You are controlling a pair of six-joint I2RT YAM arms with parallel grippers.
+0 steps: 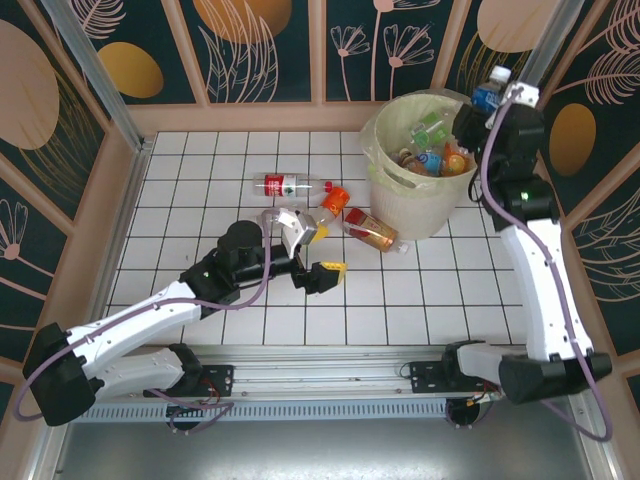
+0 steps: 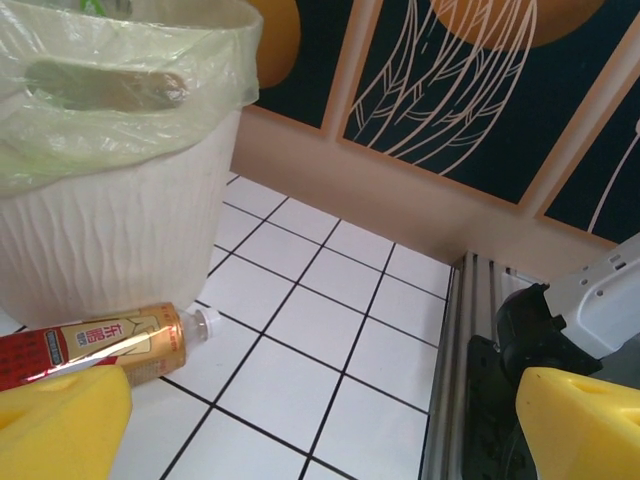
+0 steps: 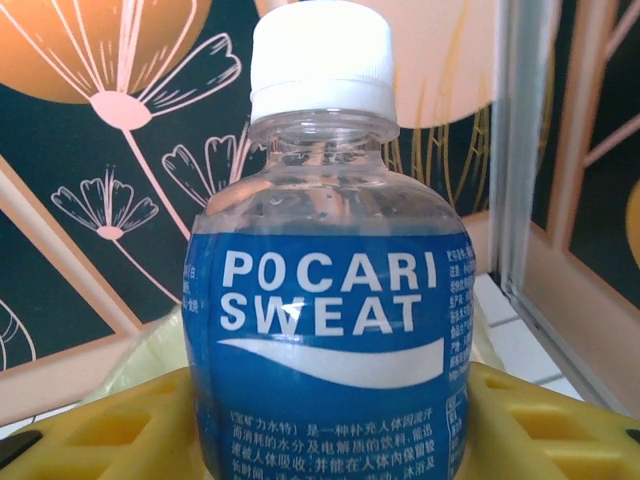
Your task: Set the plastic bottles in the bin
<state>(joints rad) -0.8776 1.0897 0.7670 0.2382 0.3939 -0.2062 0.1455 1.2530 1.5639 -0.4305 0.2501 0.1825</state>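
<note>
Above the white tiled table (image 1: 200, 160) the left gripper (image 1: 314, 252) has its yellow fingers spread wide with nothing between them, and beyond it lie a clear plastic bottle with a red label (image 1: 283, 184) and a small orange bottle with an orange cap (image 1: 333, 201). Further right, a brown bottle with a red and gold label (image 1: 372, 232) lies just beside the foot of the large round pale-yellow plastic bin (image 1: 418, 212), which holds several other bottles (image 1: 430, 150) inside its clear liner. Over the right rim of the bin the right gripper (image 1: 490, 102) pinches a clear bottle with a blue label and a white cap (image 3: 325, 330) between its yellow fingers (image 3: 95, 435)
</note>
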